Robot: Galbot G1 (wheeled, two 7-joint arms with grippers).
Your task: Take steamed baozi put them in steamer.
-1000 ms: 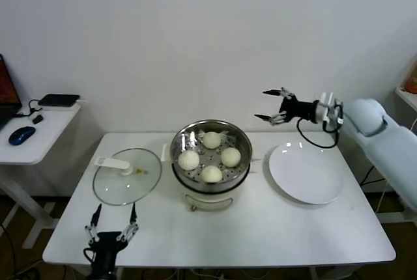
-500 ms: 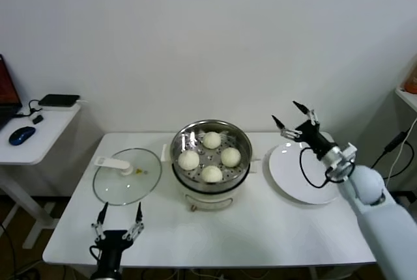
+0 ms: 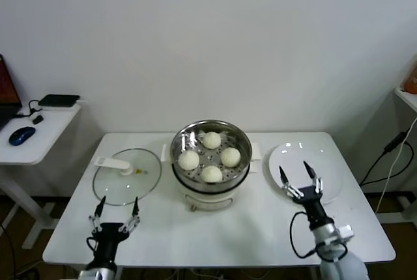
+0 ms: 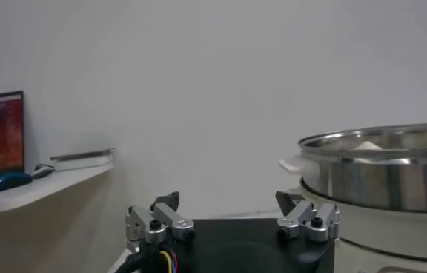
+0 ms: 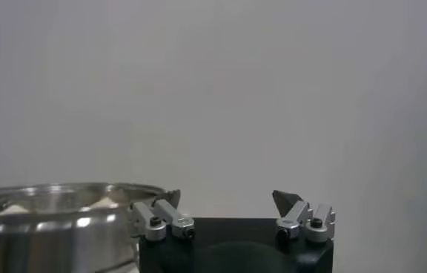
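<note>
The steel steamer (image 3: 210, 135) stands at the table's middle on its white base. Four cream-white baozi lie on its perforated tray: one at the back (image 3: 212, 140), one on the left (image 3: 189, 160), one on the right (image 3: 230, 157), one at the front (image 3: 211, 174). My right gripper (image 3: 298, 173) is open and empty, well above the table at the front right, over the near edge of the white plate (image 3: 326, 156). My left gripper (image 3: 116, 207) is open and empty at the front left, near the table's edge. The steamer's rim shows in the left wrist view (image 4: 376, 141) and the right wrist view (image 5: 58, 191).
A flat glass lid (image 3: 111, 185) with a white handle (image 3: 112, 163) lies left of the steamer. A side desk (image 3: 36, 130) at the far left holds a blue mouse (image 3: 21, 135) and a dark device (image 3: 58, 100). A white wall stands behind the table.
My right arm has swung down from high at the back right to lower at the front right, gripper open and empty throughout. My left gripper has barely moved.
</note>
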